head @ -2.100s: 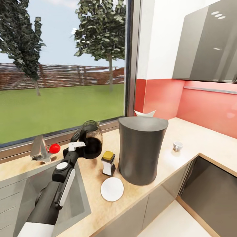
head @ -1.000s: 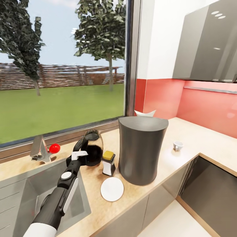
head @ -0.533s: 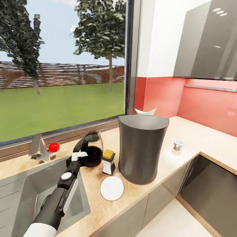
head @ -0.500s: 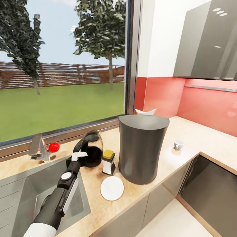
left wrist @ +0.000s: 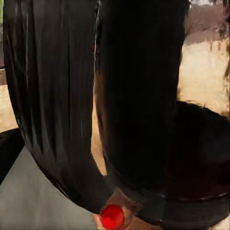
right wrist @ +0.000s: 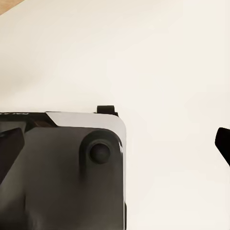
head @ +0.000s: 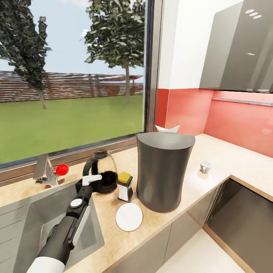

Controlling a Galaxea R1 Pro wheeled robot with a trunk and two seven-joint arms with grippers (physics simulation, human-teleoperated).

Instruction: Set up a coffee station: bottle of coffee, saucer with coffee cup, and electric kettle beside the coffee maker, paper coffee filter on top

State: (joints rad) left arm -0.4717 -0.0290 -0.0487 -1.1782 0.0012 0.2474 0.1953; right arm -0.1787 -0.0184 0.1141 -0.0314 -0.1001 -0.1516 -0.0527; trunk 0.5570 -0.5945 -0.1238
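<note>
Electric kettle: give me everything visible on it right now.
The electric kettle is a rounded clear-glass body with a black lid, black loop handle and black base, and a small red switch low by the handle. It stands upright on the kitchen countertop, between the sink and the bottle of coffee, left of the coffee maker. The left gripper is at its handle; whether it is closed on it cannot be told.

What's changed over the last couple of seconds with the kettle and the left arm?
The left gripper has lowered the electric kettle from a raised tilt to upright on the kitchen countertop, beside the bottle of coffee. Whether it has let go is unclear. Coffee maker, saucer and coffee cup unmoved.
</note>
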